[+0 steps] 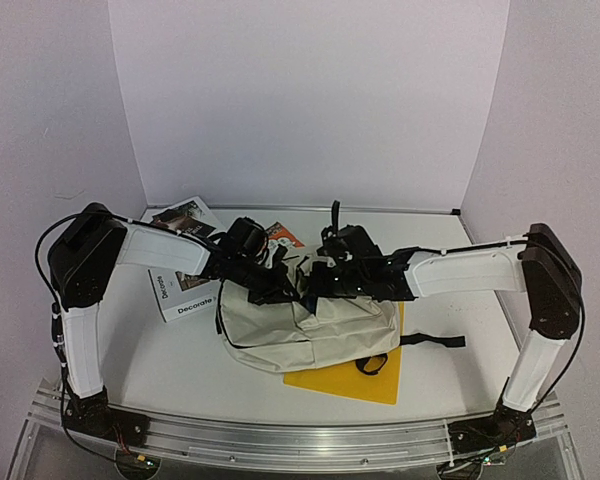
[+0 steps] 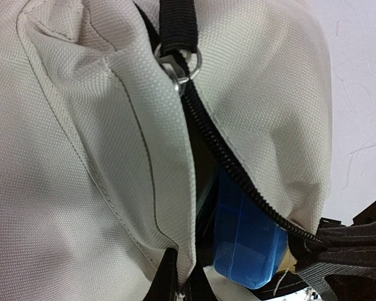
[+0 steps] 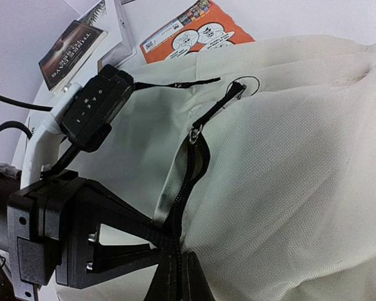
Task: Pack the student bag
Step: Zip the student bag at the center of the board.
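The left gripper [image 3: 165, 242] is closed, its fingers pinched on the cream fabric of the bag [image 1: 300, 335], at one lip of its opening. The right gripper [image 2: 308, 241] is closed too, and it grips the other lip, on the band of the zipper [image 2: 232, 163]. The two grippers stand very near each other, face to face, over the top end of the bag. Between them the opening is parted to a narrow slot. Inside it, just beside the left gripper, a blue thing [image 2: 244, 244] shows (what it is, I cannot tell). Farther from the left gripper along the zipper sits the metal slider with its black pull strap [image 2: 177, 22].

The bag lies on the tabletop [image 1: 180, 360], its body reaching from both grippers toward the arm bases. Under it, on the right gripper's side, lies a yellow sheet [image 1: 355, 385]. Outward from the left gripper lies a white book [image 1: 185, 297] marked "Decorate". Beyond both grippers lie an orange booklet [image 3: 194, 28] and a dark book [image 3: 72, 53].
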You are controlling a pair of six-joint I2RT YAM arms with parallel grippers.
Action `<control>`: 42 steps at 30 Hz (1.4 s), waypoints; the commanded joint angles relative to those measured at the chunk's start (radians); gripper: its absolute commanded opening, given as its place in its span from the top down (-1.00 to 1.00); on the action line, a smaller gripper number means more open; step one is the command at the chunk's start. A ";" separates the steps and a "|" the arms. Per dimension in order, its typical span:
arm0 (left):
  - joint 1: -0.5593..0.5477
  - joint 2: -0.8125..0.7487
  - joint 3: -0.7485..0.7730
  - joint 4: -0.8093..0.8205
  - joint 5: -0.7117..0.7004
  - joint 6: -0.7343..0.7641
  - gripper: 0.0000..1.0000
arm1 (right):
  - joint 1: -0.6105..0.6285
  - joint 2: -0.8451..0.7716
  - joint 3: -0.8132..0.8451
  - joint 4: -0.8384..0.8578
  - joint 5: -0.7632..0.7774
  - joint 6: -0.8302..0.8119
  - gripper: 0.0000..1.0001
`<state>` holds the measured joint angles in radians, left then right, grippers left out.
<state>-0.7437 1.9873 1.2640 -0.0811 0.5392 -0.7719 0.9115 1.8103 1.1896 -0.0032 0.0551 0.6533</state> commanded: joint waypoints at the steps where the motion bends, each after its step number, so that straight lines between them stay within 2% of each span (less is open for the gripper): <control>1: -0.004 -0.042 0.046 0.051 -0.036 0.053 0.99 | 0.056 0.053 0.066 0.040 -0.094 0.021 1.00; 4: -0.003 -0.047 0.024 0.048 -0.052 0.055 0.97 | 0.062 0.076 0.070 0.040 -0.095 0.037 0.97; 7: 0.003 -0.093 -0.008 0.034 -0.105 0.073 0.69 | 0.061 0.052 0.064 0.039 -0.080 0.028 0.72; 10: 0.021 -0.134 -0.021 -0.007 -0.127 0.101 0.40 | 0.062 0.005 0.066 0.027 -0.056 -0.004 0.30; 13: 0.045 -0.175 -0.031 -0.064 -0.142 0.126 0.18 | 0.061 -0.060 0.083 -0.021 0.002 -0.046 0.02; 17: 0.074 -0.245 -0.053 -0.127 -0.175 0.158 -0.04 | 0.059 -0.117 0.137 -0.103 0.111 -0.087 -0.19; 21: 0.122 -0.266 -0.037 -0.173 -0.192 0.186 -0.31 | 0.027 -0.099 0.199 -0.139 0.129 -0.104 -0.28; 23: 0.144 -0.250 -0.013 -0.186 -0.182 0.190 -0.44 | 0.002 -0.069 0.227 -0.142 0.118 -0.112 -0.29; 26: 0.155 -0.207 0.039 -0.183 -0.168 0.187 -0.51 | -0.034 -0.014 0.266 -0.143 0.070 -0.134 -0.30; 30: 0.155 -0.167 0.067 -0.114 -0.140 0.156 -0.52 | -0.067 0.078 0.317 -0.145 0.019 -0.157 0.00; 32: 0.155 -0.134 0.085 -0.090 -0.112 0.135 -0.52 | -0.070 0.107 0.325 -0.147 -0.019 -0.159 0.21; 36: 0.155 -0.073 0.106 -0.027 -0.026 0.103 -0.52 | -0.069 0.123 0.269 -0.146 -0.092 -0.124 0.52; 42: 0.149 -0.009 0.121 0.024 0.046 0.078 -0.54 | -0.065 0.130 0.193 -0.142 -0.144 -0.079 0.62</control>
<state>-0.5869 1.9411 1.3289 -0.1349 0.5064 -0.6636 0.8391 1.9434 1.4143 -0.1478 -0.0345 0.5392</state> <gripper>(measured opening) 0.765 0.195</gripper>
